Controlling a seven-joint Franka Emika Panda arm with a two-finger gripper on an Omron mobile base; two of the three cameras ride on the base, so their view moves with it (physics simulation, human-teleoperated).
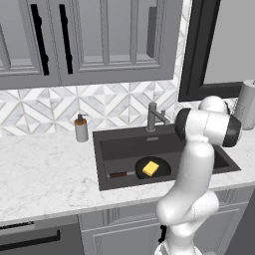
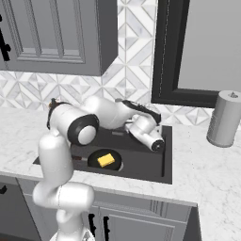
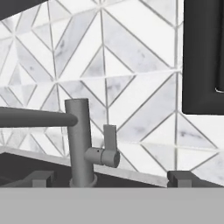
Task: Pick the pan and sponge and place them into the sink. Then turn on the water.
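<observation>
The round black pan [image 1: 163, 172] lies in the dark grey sink [image 1: 129, 147], its reddish-brown handle [image 1: 118, 175] pointing left. The yellow sponge [image 1: 151, 169] rests inside the pan. From the right base view, the sponge [image 2: 106, 160] and pan [image 2: 118, 165] sit in the sink [image 2: 141, 164] below my hand. My gripper [image 3: 113, 179] is open, its tips far apart, and it faces the grey faucet [image 3: 80, 140] and its side lever [image 3: 109, 146] at close range. Nothing is between the fingers. No water is in view at the faucet [image 1: 152, 117].
A grey soap dispenser [image 1: 81, 128] stands on the marble counter left of the sink. A grey cylinder [image 2: 225, 118] stands on the counter at the right. A dark window frame [image 3: 201, 57] and the tiled backsplash rise behind the faucet, with cabinets overhead.
</observation>
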